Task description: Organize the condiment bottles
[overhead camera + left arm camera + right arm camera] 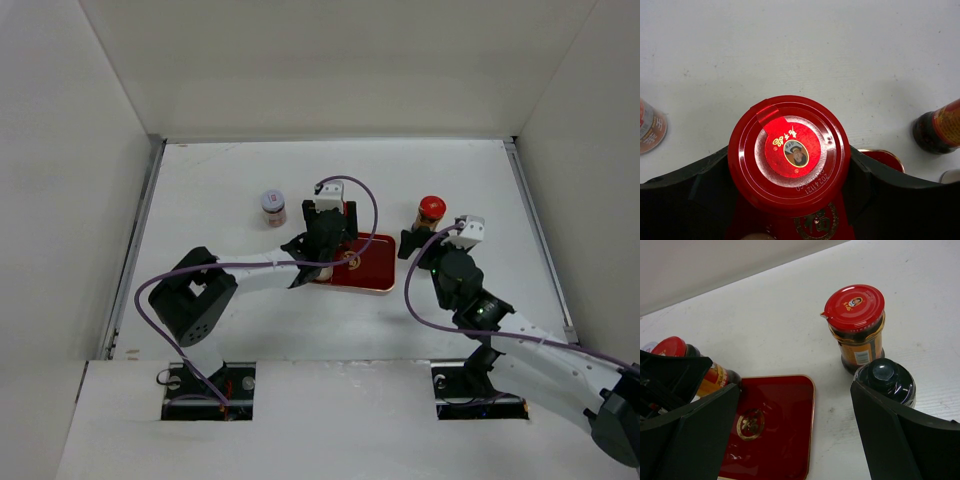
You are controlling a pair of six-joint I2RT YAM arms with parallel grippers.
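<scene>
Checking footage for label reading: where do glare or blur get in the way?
Left wrist: red-capped jar sharp, bright sheen on its lid. Right wrist: highlight on the black-capped jar, reflections on the red tray. Top external: even light, labels too small.

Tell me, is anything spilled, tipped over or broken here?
Nothing stands out. The red-capped jar in the left fingers and the other jars look upright and capped. The red tray lies flat, and the table shows no spill.
</scene>
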